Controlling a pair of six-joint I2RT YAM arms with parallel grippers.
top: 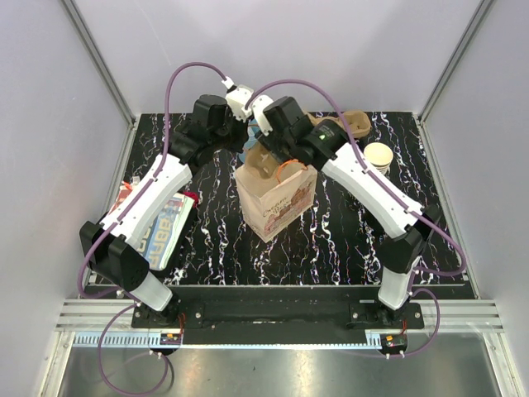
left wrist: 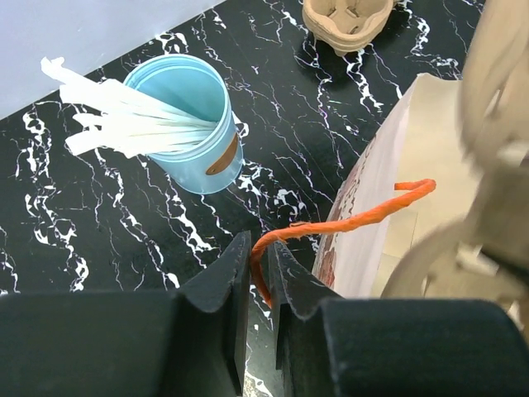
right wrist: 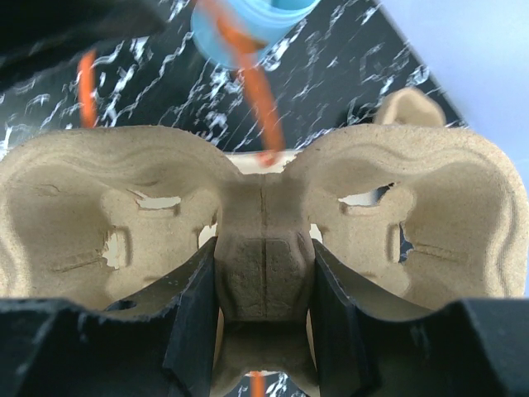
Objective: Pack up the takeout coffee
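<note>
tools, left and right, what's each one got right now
Left tool: closed on the orange bag handle.
Right tool: closed on the centre ridge of the pulp cup carrier.

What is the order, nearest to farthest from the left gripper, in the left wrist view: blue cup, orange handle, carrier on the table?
1. Orange handle: in the left gripper.
2. Blue cup: ahead, left.
3. Carrier on the table: farthest, top.
</note>
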